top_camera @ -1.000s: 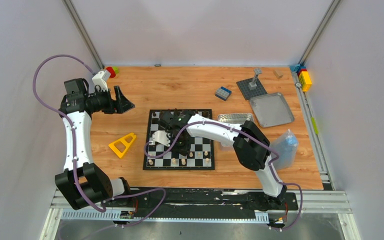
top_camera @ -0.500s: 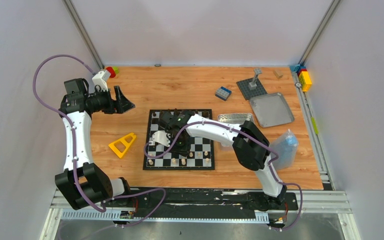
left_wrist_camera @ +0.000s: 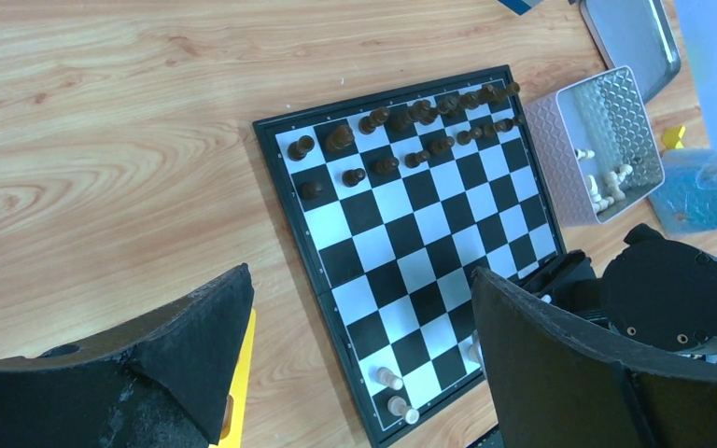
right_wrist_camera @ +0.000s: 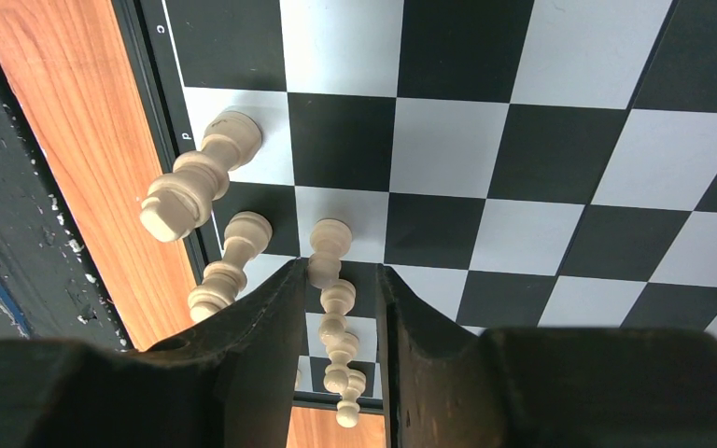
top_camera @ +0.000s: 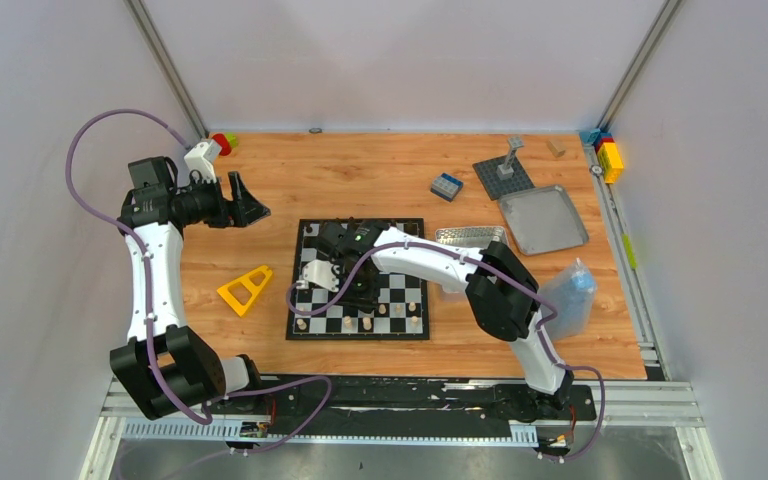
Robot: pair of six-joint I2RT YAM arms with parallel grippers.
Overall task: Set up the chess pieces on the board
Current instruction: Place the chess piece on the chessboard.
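The board (top_camera: 303, 300) lies mid-table. Dark pieces (left_wrist_camera: 411, 121) fill its far two rows in the left wrist view. Cream pieces (top_camera: 348, 324) stand along the near rows. My right gripper (top_camera: 358, 292) hangs low over the board's near middle part. In the right wrist view, its jaws (right_wrist_camera: 341, 271) stand narrowly apart around a line of cream pawns (right_wrist_camera: 329, 247). The nearest pawn stands beside the left finger (right_wrist_camera: 261, 317). Two taller cream pieces (right_wrist_camera: 196, 182) stand by the board's edge. My left gripper (top_camera: 250, 205) is wide open and empty, raised left of the board (left_wrist_camera: 401, 233).
A silver tin (top_camera: 470, 236) with loose cream pieces (left_wrist_camera: 607, 182) sits by the board's right far corner. A yellow triangular frame (top_camera: 245, 289) lies left of the board. A blue brick (top_camera: 446, 186), grey studded plate (top_camera: 503, 177), metal lid (top_camera: 543, 218) and blue bag (top_camera: 570, 295) lie right.
My right gripper has not shifted. The left arm has not moved.
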